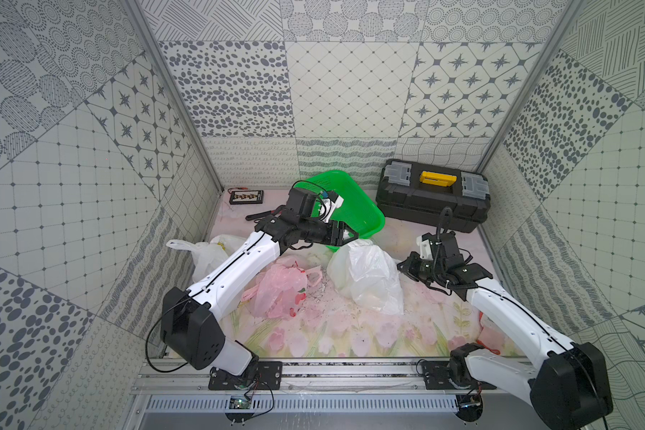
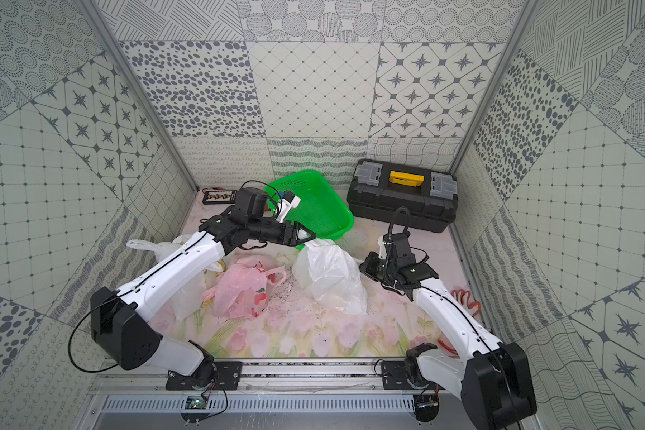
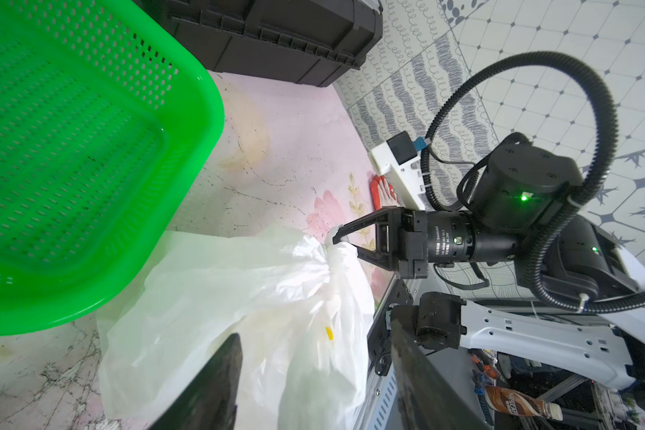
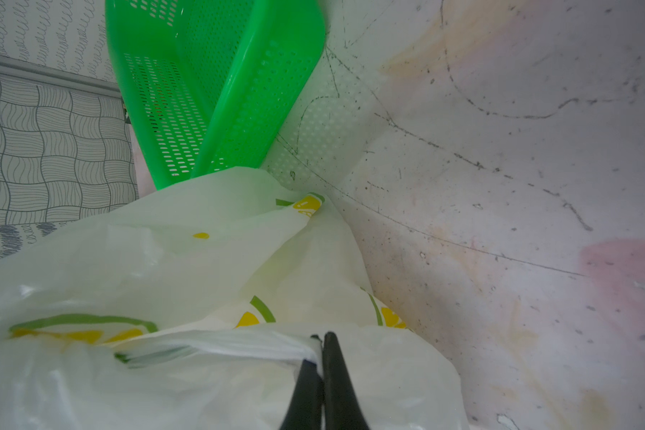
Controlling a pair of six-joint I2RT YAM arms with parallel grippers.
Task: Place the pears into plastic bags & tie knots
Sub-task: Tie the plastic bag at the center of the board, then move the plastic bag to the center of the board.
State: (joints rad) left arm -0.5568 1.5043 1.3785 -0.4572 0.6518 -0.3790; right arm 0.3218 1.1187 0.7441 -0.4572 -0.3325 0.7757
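A white plastic bag (image 1: 365,275) (image 2: 328,275) with lemon prints stands bulging in the middle of the table. In the right wrist view my right gripper (image 4: 321,337) is shut on a twisted handle of this bag (image 4: 164,260). It grips at the bag's right side (image 1: 401,266). My left gripper (image 1: 354,236) hovers at the bag's top by the basket. Its fingers (image 3: 220,372) are open and spread over the bag (image 3: 220,298), pinching nothing. A pink bag (image 1: 280,290) lies crumpled left of the white one. Another white bag (image 1: 209,253) sits under my left arm. The pears are hidden.
A green mesh basket (image 1: 354,212) sits flat at the back, touching the white bag. A black toolbox (image 1: 432,197) with a yellow handle stands back right. A small black device (image 1: 246,196) lies back left. Something red (image 2: 466,301) lies under my right arm.
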